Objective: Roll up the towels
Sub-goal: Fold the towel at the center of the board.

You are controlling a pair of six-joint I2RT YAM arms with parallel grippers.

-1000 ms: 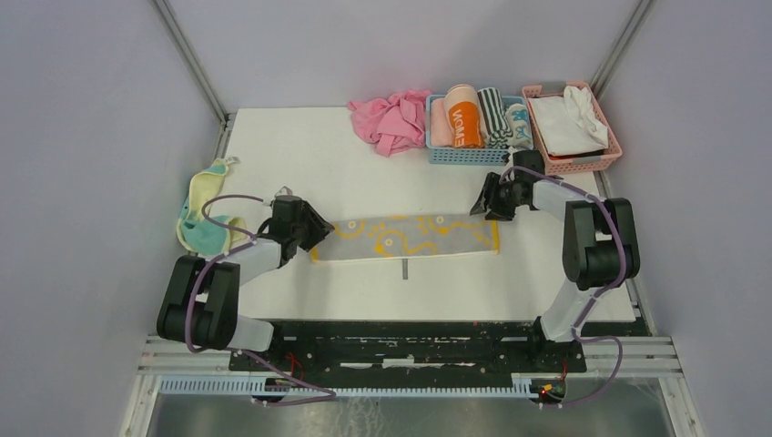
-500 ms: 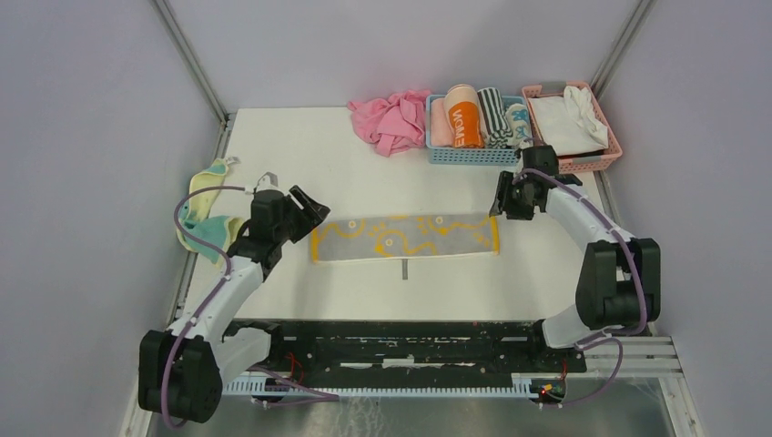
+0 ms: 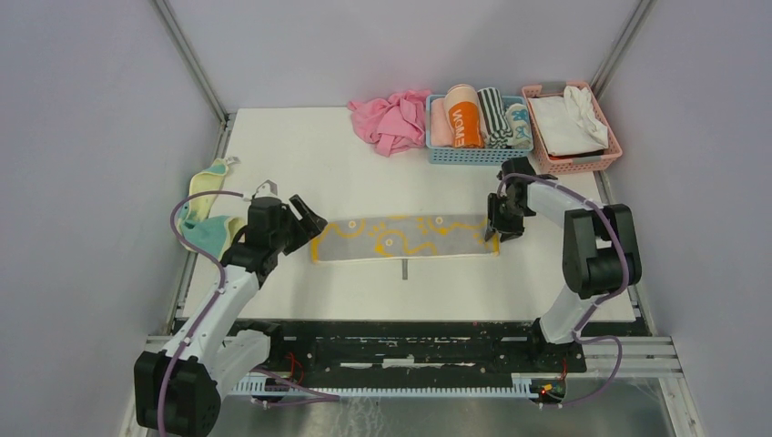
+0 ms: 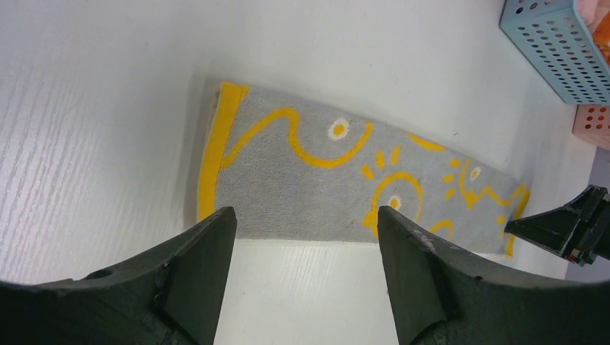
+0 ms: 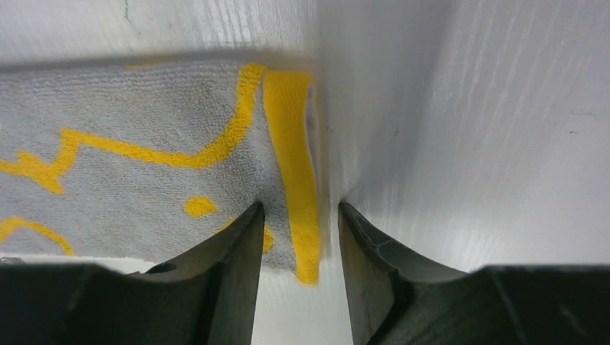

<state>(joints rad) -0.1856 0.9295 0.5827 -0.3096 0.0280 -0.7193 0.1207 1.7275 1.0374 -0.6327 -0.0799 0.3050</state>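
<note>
grey towel [image 3: 405, 238] flat mid-table [image 3: 300, 146], long axis 9–3; left gripper [image 3: 309, 218] just off its 9 o'clock end, jaws wide, empty; right gripper [image 5: 298, 215] at 3 o'clock end, jaws apart straddling the yellow hem, not pinching; yellow-teal towel [image 3: 205, 217] bunched at table's 9 o'clock edge

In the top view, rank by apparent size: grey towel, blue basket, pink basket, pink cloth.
1. the grey towel, longest by far.
2. the pink basket and the blue basket: too alike to split.
3. the pink cloth, smallest.
The three at the back lie farther from the camera, so they may look smaller than they are.
</note>
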